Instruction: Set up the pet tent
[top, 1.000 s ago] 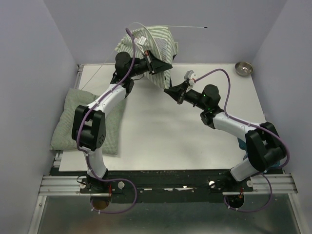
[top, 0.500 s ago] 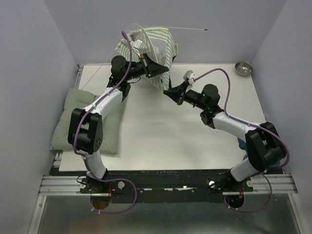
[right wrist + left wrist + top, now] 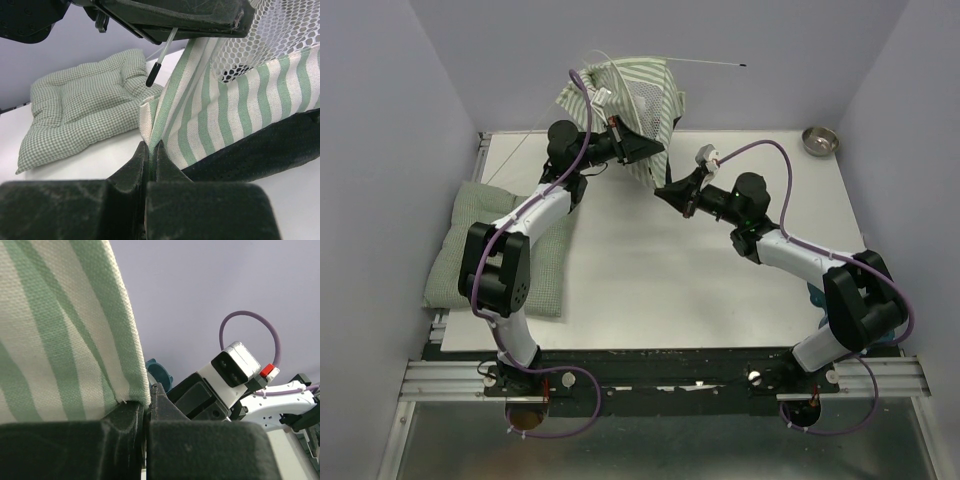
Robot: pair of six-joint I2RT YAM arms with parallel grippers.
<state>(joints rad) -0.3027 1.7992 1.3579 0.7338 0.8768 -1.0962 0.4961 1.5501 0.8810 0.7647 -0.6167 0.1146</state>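
White table (image 3: 620, 275); lilac walls (image 3: 380, 120); pet tent (image 3: 650, 88) at back.

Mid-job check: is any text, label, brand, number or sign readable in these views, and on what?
None can be read.
The pet tent shows only stripes and mesh.
The cushion shows only checks.
The white camera box in the left wrist view has no legible marking.

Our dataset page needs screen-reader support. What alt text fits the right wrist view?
The right end effector is shut on a seam of the green-and-white striped pet tent, whose mesh panel shows at upper right. Behind, a green checked cushion lies on the white table.
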